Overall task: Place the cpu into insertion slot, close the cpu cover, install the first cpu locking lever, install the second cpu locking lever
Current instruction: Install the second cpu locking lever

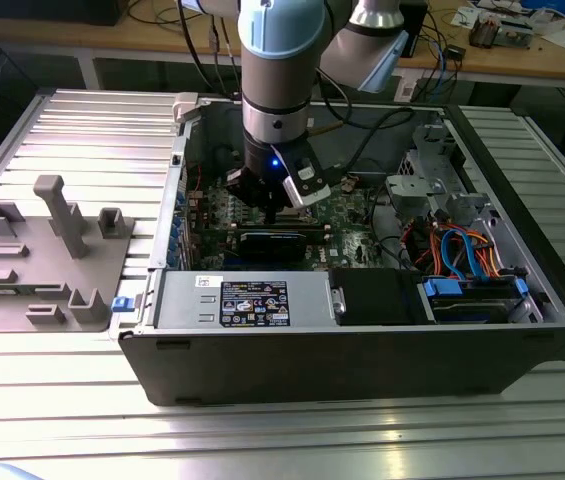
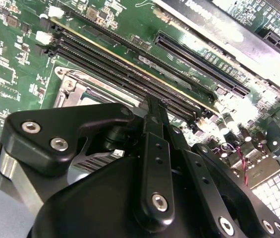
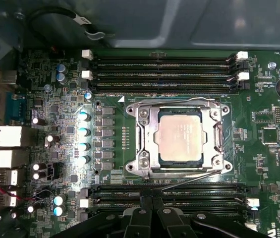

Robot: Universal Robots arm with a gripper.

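In the first wrist view the cpu (image 3: 180, 135), a dull silver square, lies in the insertion slot (image 3: 130, 167) on the green board. The silver cpu cover (image 3: 148, 130) lies flat around it, the chip showing through its window. A thin wire locking lever (image 3: 189, 181) slants along the socket edge nearest my gripper. My gripper (image 3: 152, 202) hovers over the memory slots beside that edge, fingertips together, with the lever's end just in front of them. In the second wrist view a black finger (image 2: 155, 148) points at the memory slots, beside a socket corner (image 2: 73, 91). In the exterior view the gripper (image 1: 276, 208) hangs inside the case.
Long black memory slots (image 3: 164, 69) flank the socket on two sides. Blue-topped capacitors (image 3: 84, 131) stand in a row beside it. The open computer case (image 1: 362, 350) holds a power supply (image 1: 252, 300), cables and a drive bay (image 1: 472, 290). A grey fixture (image 1: 52, 250) sits at the exterior view's left.
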